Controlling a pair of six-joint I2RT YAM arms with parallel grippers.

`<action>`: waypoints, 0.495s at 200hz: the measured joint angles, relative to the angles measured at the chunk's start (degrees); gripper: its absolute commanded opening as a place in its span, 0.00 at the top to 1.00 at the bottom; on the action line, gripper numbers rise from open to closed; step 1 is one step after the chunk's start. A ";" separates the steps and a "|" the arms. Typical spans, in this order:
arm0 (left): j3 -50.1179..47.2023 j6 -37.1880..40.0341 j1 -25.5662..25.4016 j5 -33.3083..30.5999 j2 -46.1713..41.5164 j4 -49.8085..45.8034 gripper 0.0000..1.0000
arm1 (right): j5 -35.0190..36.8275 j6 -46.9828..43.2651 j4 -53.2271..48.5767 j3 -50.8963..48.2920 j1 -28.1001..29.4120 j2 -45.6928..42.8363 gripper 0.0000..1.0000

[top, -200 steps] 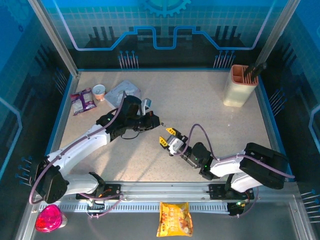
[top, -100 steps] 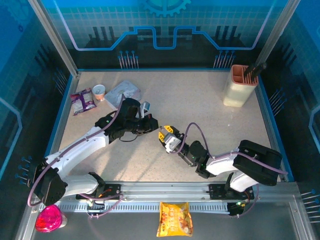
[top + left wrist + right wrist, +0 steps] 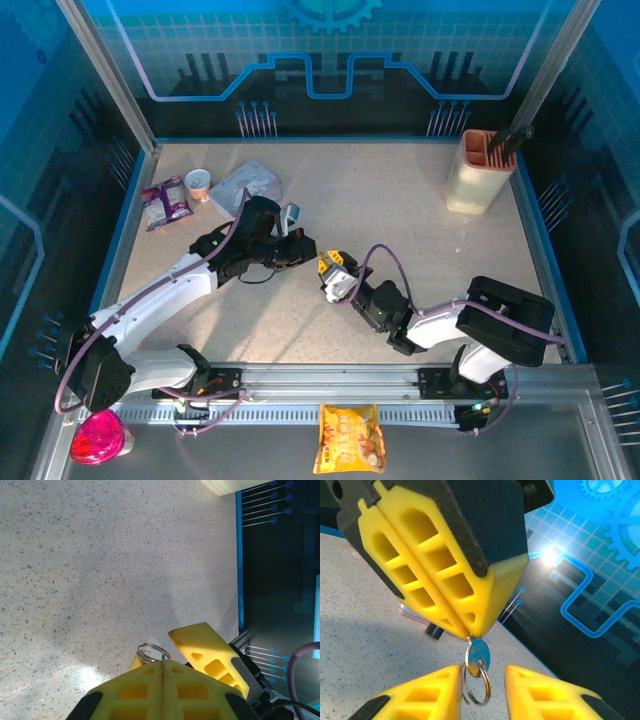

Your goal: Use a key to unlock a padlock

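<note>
Key (image 3: 480, 655) hung pinched between the pressed-together fingers of my left gripper (image 3: 468, 633), my right gripper (image 3: 484, 676) spread around its ring (image 3: 488, 687) at six o'clock; a handover, I judged, needing closure next.

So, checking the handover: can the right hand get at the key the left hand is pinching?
Probably yes: the key hangs free below the shut left hand, and the open right hand has a finger either side of its ring, nothing between.
</note>
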 measured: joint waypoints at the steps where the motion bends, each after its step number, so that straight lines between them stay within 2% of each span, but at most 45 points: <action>1: 0.00 0.02 0.00 0.02 0.00 0.00 1.00 | 0.00 0.00 -0.02 0.02 -0.02 0.02 0.74; 99: 0.15 -0.63 -0.15 1.18 0.02 -0.59 1.00 | -0.52 -0.50 0.00 0.35 0.00 0.09 0.82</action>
